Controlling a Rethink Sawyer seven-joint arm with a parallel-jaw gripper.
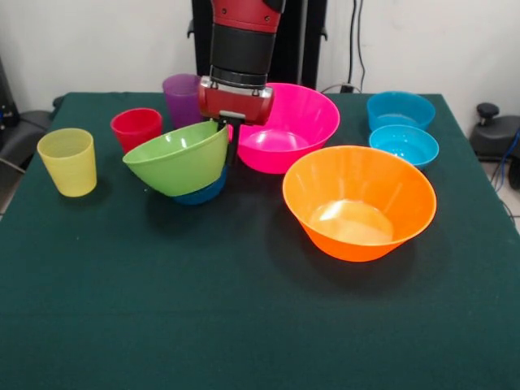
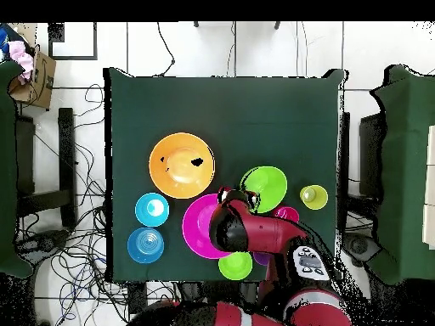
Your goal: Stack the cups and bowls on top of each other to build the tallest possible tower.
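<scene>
Green bowl: we see the medium glossy green plastic bowl (image 1: 180,158) tilted, its mouth facing up and to the left, resting on a small blue plastic bowl (image 1: 203,193) on the dark green counter (image 1: 244,325), left of centre.
Handling: we judge it light, stiff, thin-walled and slippery; the rim is the sensible place to take it, since the smooth curved wall offers no purchase.
End effector: the red and black end effector (image 1: 228,134) comes down at the green bowl's far right rim, and a dark finger (image 1: 234,146) lies against the outer wall there. We judge it pinched on the rim; the inner finger is hidden.
Large bowls: the round pink plastic bowl (image 1: 292,126) sits just behind the end effector; the large orange plastic bowl (image 1: 359,203) sits nearer, to the right.
Blue bowls: two more small blue bowls (image 1: 402,130) sit touching at the far right.
Cups: the yellow translucent tumbler (image 1: 68,162) stands at the left, the red one (image 1: 136,128) behind it, the purple one (image 1: 182,97) farther back.
Small green bowl: seen only from overhead (image 2: 235,265), near the robot.
Tower: not yet begun, apart from green on blue.
</scene>
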